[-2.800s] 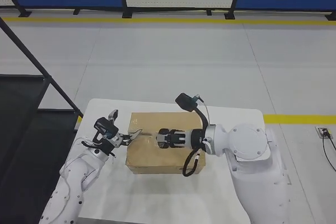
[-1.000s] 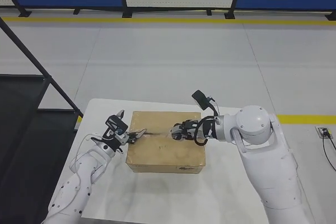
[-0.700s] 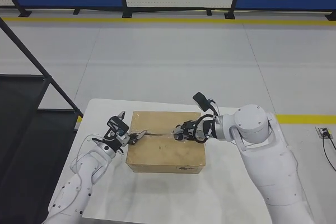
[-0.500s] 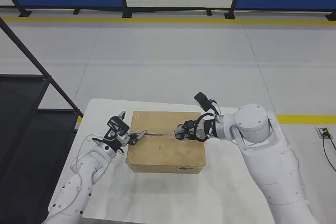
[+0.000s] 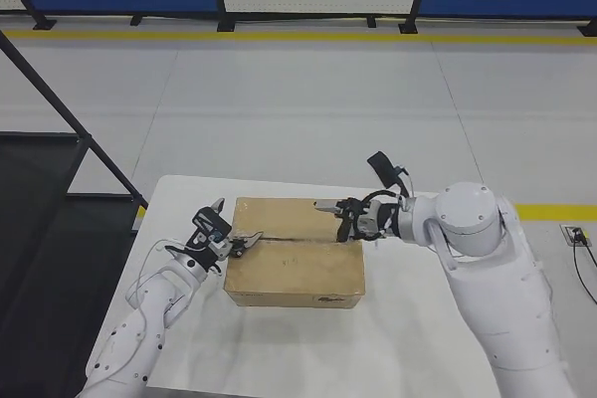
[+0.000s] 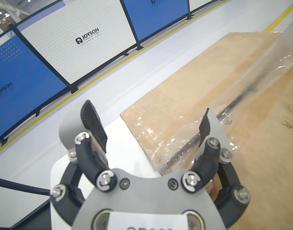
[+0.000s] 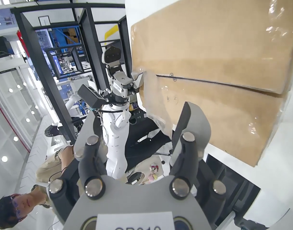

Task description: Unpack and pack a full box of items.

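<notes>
- The brown cardboard box [image 5: 294, 264] [image 6: 232, 84] [image 7: 208, 37] sits flat near the middle of the white table [image 5: 398, 328]. Its two top flaps meet along a dark seam that runs from one short end to the other.
- The left gripper [image 5: 242, 241] [image 6: 148, 118] [image 7: 136, 77] is at the box's left short end, level with the top edge and in line with the seam.
- Its fingers are spread wide and hold nothing. One rubber-padded fingertip [image 6: 205, 125] stands over the seam at the left end of the box top, and the other [image 6: 93, 120] is off the box, over the table edge.
- A strip of clear, wrinkled packing tape [image 6: 172, 140] [image 7: 158, 106] covers that end of the box, directly in front of the left gripper.
- The right gripper [image 5: 336, 221] [image 7: 139, 118] hangs above the far right part of the box top, just off the seam and raised clear of the cardboard.
- Its fingers stand well apart. In the right wrist view the loose tape runs from the left end of the box to the inner side of one finger [image 7: 192, 120]. I cannot tell whether it is stuck there or only passes behind.
- Below the right gripper the seam lies bare, and the near flap's edge stands slightly proud at the right end.
- A black metal frame [image 5: 60, 109] stands off the table's left side.
</notes>
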